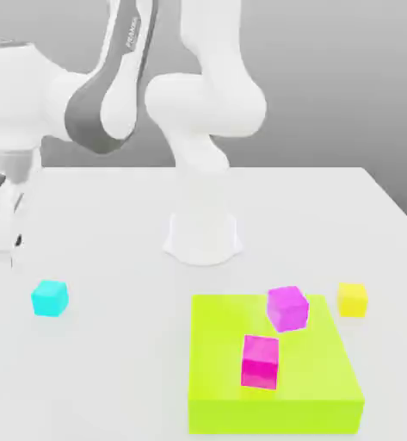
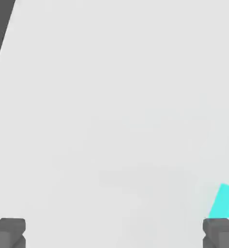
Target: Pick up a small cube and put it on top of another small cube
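Observation:
The small cyan cube point(image 1: 49, 298) rests on the white table toward the exterior view's left. My gripper point(image 1: 3, 245) hangs above the table at the far left edge, behind the cube and a little to its left, apart from it. In the hand view the gripper point(image 2: 114, 235) is open, its dark fingertips point(image 2: 7, 232) standing wide apart with nothing between them. A corner of the cyan cube point(image 2: 226, 202) shows just beyond one fingertip. The small yellow cube point(image 1: 353, 299) sits on the table at the exterior view's right, beside the green block.
A large flat lime-green block point(image 1: 310, 405) lies at the front right with two magenta cubes point(image 1: 287, 307) point(image 1: 260, 361) on top. The arm's white base point(image 1: 203, 234) stands mid-table behind it. The table's right edge point(image 1: 396, 211) runs diagonally.

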